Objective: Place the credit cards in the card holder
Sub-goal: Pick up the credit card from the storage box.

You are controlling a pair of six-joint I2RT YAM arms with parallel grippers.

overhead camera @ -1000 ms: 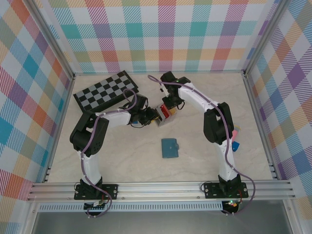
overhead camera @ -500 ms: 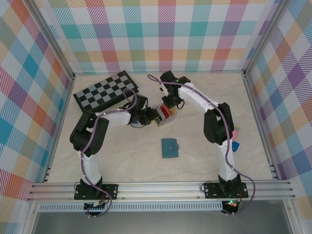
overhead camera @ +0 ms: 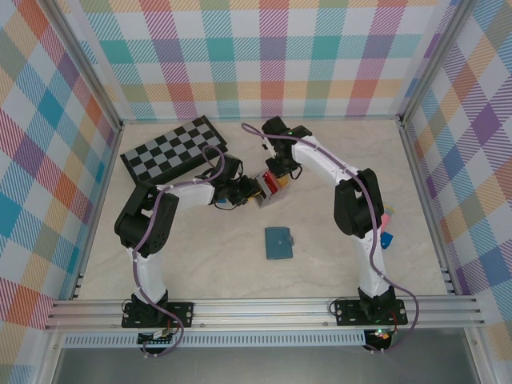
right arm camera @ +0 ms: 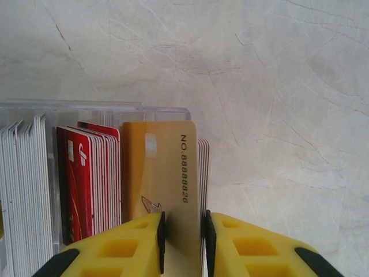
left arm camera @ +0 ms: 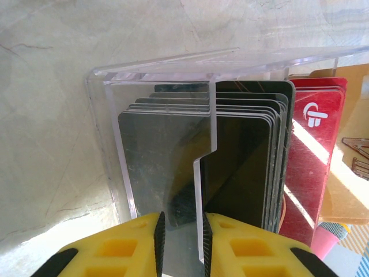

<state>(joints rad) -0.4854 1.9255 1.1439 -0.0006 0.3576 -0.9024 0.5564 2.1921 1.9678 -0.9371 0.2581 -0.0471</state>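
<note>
The card holder is a clear slotted rack in the middle of the table. In the left wrist view its clear walls hold black cards and red cards. My left gripper is part open around a clear wall of the holder, and it sits at the holder's left end. My right gripper is part open over a yellow card standing upright in the holder, beside red cards and white cards. It reaches in from the far side.
A chessboard lies at the back left. A blue-grey wallet lies in front of the holder. A pink toy microphone and a small blue cube lie at the right, beside the right arm. Metal rails border the table.
</note>
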